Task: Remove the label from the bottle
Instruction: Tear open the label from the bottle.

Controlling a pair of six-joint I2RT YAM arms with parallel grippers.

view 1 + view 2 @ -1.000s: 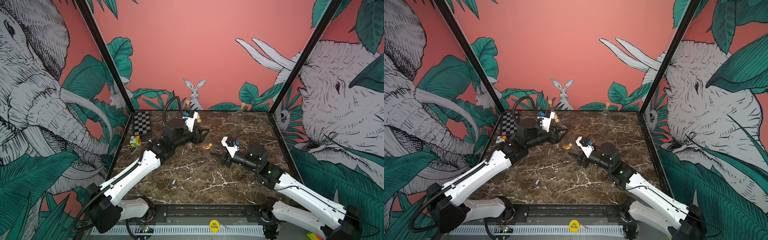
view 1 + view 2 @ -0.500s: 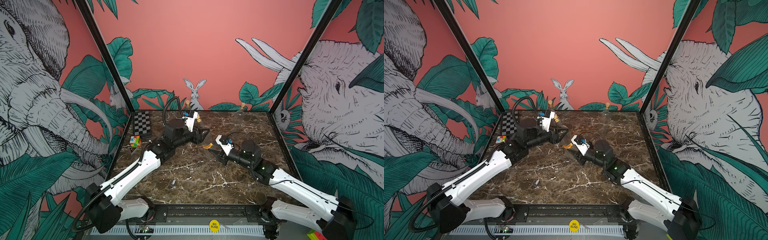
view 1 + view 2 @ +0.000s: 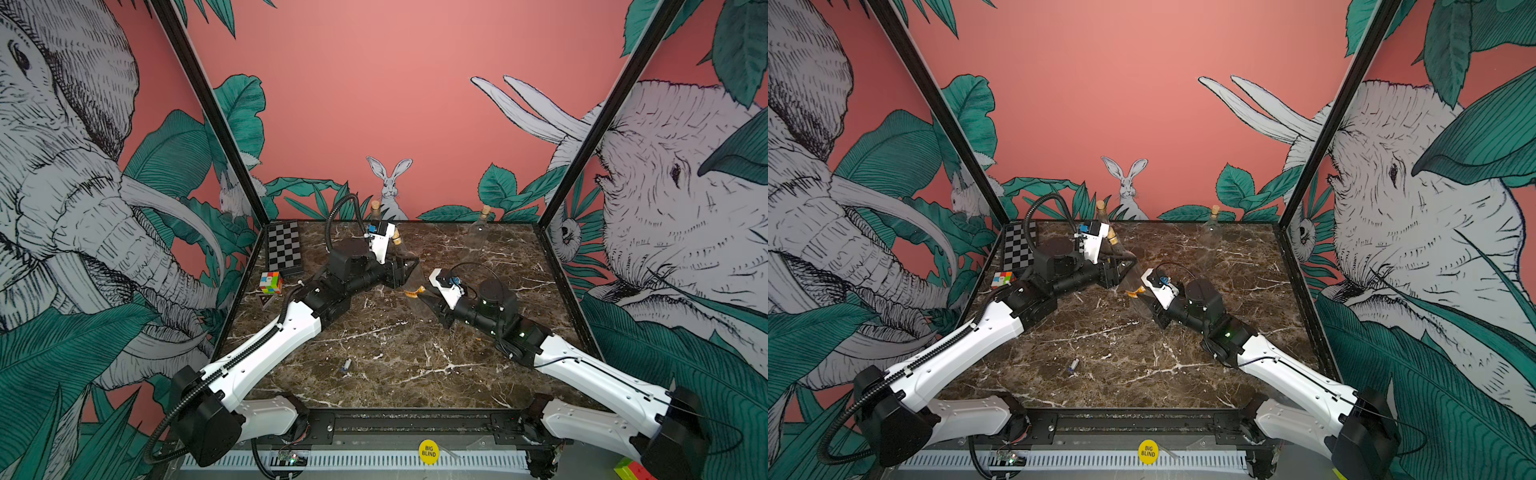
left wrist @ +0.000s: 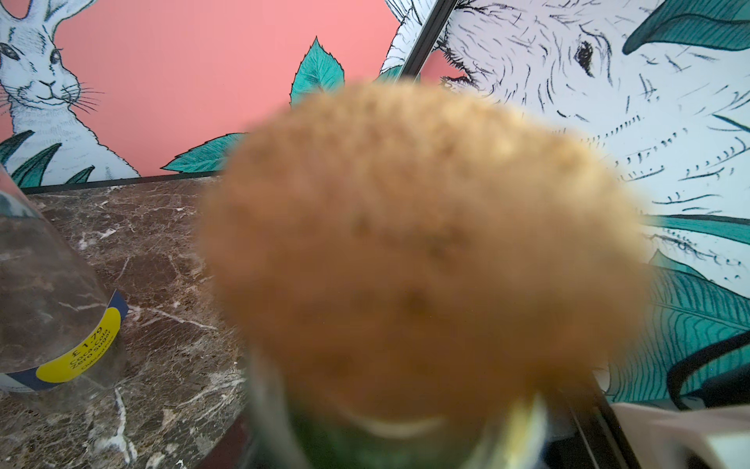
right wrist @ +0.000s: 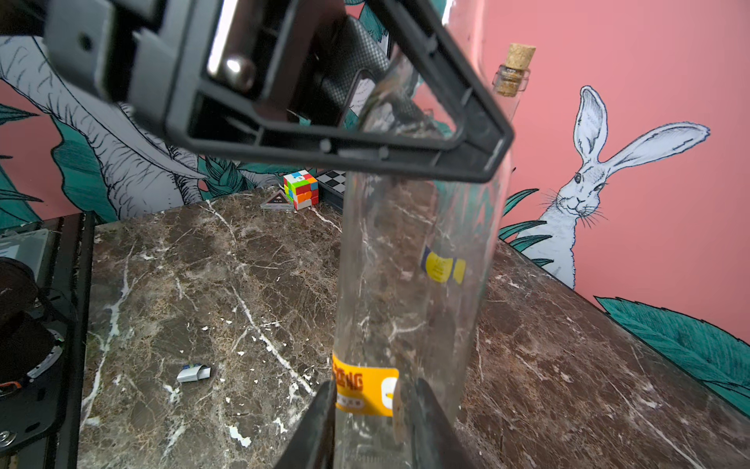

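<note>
- Step in hand: getting hold of the sticker. Your right end effector (image 5: 373, 410) sits at the orange label (image 5: 365, 387), jaws narrow, one on either side. Can't tell if they pinch it.
- The label is low on the clear bottle (image 5: 406, 243), which is tilted over the table (image 5: 203, 264). Base contact unclear.
- Your left end effector (image 3: 406, 272) is clamped round the bottle's upper part, under the cork (image 4: 422, 251).
- Next, my read: pinch a label edge firmly and peel along the glass, left arm holding steady.
- Hidden: the blurred cork fills the left wrist view. How much label is lifted is unclear.
- Far back: spare bottle (image 4: 44, 284) with yellow price sticker (image 4: 81, 353), not yours.
</note>
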